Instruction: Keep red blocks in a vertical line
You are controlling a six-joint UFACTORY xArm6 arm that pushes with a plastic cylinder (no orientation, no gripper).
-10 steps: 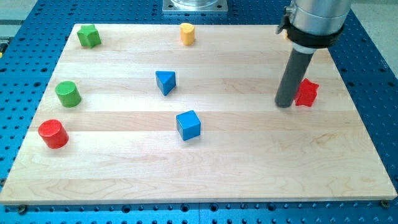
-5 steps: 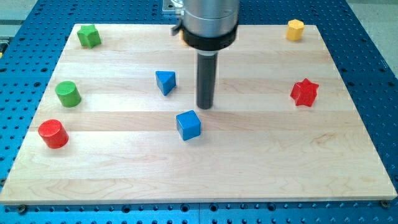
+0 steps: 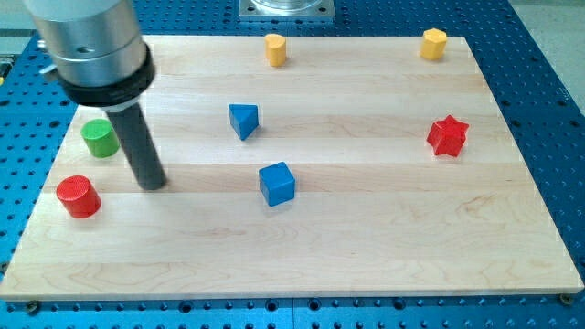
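Note:
A red cylinder [image 3: 78,196] stands near the board's left edge, low in the view. A red star block [image 3: 448,136] lies far off at the view's right. My tip [image 3: 153,185] rests on the board just right of the red cylinder and a little above it, with a gap between them. The tip is below and right of a green cylinder [image 3: 99,138].
A blue triangular block [image 3: 243,120] and a blue cube [image 3: 277,183] sit mid-board. Two yellow blocks lie along the top edge, one at the middle [image 3: 275,48] and one at the right corner [image 3: 434,42]. The arm hides the top-left corner.
My tip has swept from beside the red star at the right, across the middle, to the left near the red cylinder. No block has moved. The arm now covers the green star block.

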